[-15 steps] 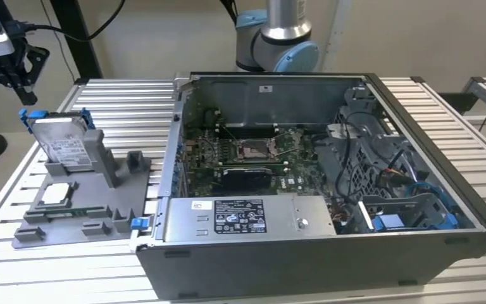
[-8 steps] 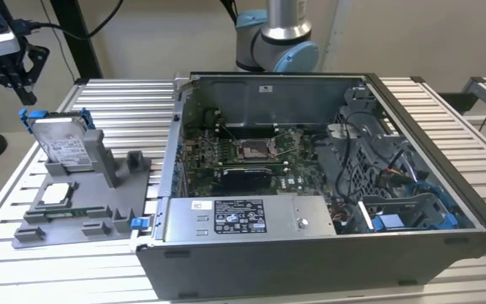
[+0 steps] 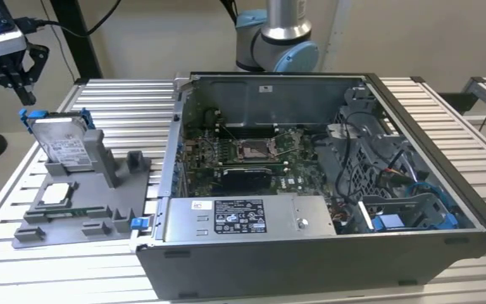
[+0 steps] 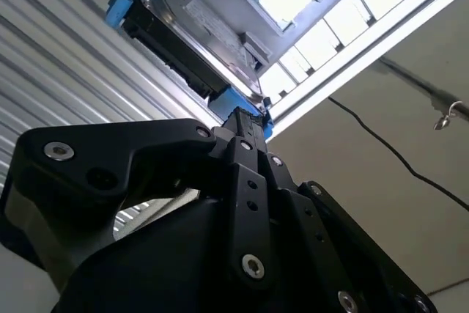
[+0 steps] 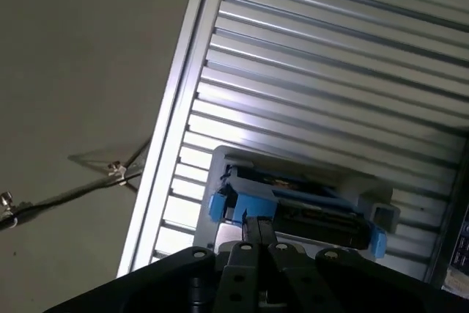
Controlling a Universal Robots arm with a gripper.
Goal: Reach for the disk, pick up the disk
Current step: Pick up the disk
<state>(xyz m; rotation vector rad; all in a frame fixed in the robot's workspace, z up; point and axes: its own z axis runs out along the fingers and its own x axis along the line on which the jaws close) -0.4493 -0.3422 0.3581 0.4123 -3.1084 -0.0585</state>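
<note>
- Gripper (image 3: 28,95): fingertips pressed together, nothing held. It hangs just above the disk without touching it.
- Disk (image 3: 61,142): stands on edge in the grey holder (image 3: 91,183), directly beneath the gripper. The white label on its face is too small to read.
- Chip (image 3: 56,194): lies flat in the same holder, farther from the gripper.
- Open computer case (image 3: 328,259): well apart from the gripper, contains a motherboard (image 3: 252,152).

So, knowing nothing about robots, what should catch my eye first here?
The open computer case sits in the middle of the slatted table, its circuit board exposed. At the exterior view's left, the disk stands upright in a grey holder, blue rails on its edges, with the arm's black jaws hanging closed just above it.
</note>
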